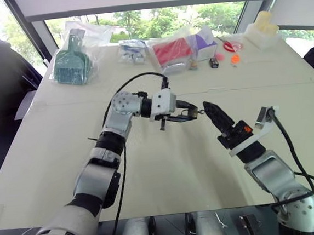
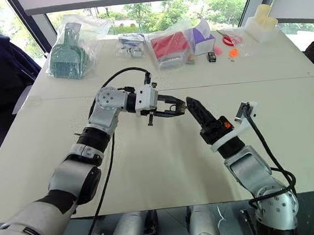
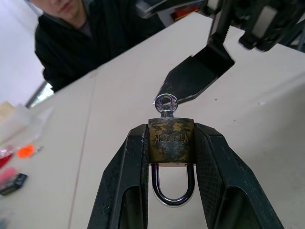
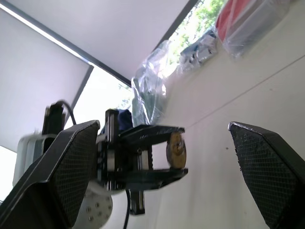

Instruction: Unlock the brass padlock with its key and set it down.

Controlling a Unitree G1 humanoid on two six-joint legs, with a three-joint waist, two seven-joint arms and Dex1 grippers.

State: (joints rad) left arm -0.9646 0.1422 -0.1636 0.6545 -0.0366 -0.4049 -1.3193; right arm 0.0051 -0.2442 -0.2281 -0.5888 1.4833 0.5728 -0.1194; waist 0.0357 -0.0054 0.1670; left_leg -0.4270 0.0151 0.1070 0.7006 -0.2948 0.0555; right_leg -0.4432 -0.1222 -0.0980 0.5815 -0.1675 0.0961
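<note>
A: Where did we have the small yellowish-brass padlock with its silvery shackle (image 3: 171,143)?

B: We had it clamped between the two black fingers of our left gripper (image 3: 172,157), held up above the pale table (image 1: 167,166) near its middle. The brass body sat squeezed between the pads, the shackle looped back toward the wrist, and the small silvery key (image 3: 166,104) stuck out of the padlock's far end, its round bow pointing away from the gripper.

A: And our right gripper (image 4: 167,143)?

B: We had it spread wide, holding nothing. It hung just to the right of the left gripper, its fingers aimed at the key end of the padlock but apart from it. From the right wrist we saw the padlock between the two spread fingers, with a gap on either side.

A: What else did we see?

B: Along the far edge of the table we saw a green plastic item in a clear bag (image 1: 71,62), a red packet in clear wrap (image 1: 173,52), a small black box (image 1: 214,62) and some orange bits (image 1: 234,59). A person in a dark top (image 3: 90,43) sat beyond the table's edge in the left wrist view.
</note>
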